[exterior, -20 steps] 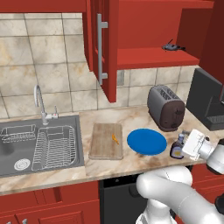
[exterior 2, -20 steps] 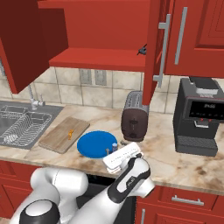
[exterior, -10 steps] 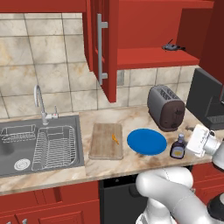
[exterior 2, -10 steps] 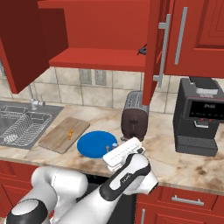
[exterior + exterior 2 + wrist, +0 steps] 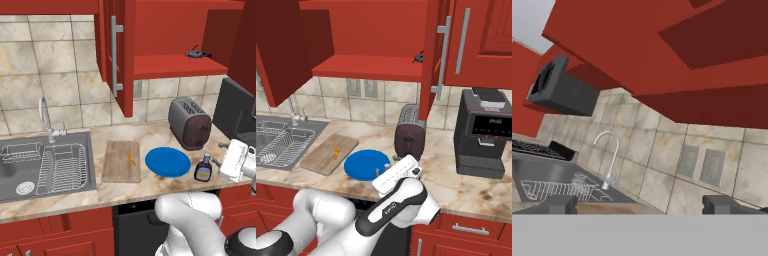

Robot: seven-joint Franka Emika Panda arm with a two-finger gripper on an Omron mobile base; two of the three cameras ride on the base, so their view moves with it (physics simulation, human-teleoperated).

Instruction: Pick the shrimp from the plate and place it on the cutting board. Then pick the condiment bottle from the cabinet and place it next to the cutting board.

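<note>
Pulling back to the right since a second ago, the white arm's pincer point(image 5: 226, 159) has uncovered the small dark-brown condiment bottle with the blue cap point(image 5: 203, 169). Its jaws are spread wide with nothing between them. That bottle stands upright on the marble tabletop point(image 5: 150, 192), just beside the flat round bright blue plate point(image 5: 167, 161), which lies between it and the rectangular light-brown wooden cutting board point(image 5: 121, 160). On the board rests the tiny curved orange shrimp point(image 5: 131, 159). Above, the glossy red wall cabinet point(image 5: 165, 35) hangs open. Both steps look done, though the bottle sits nearer the plate than the board.
</note>
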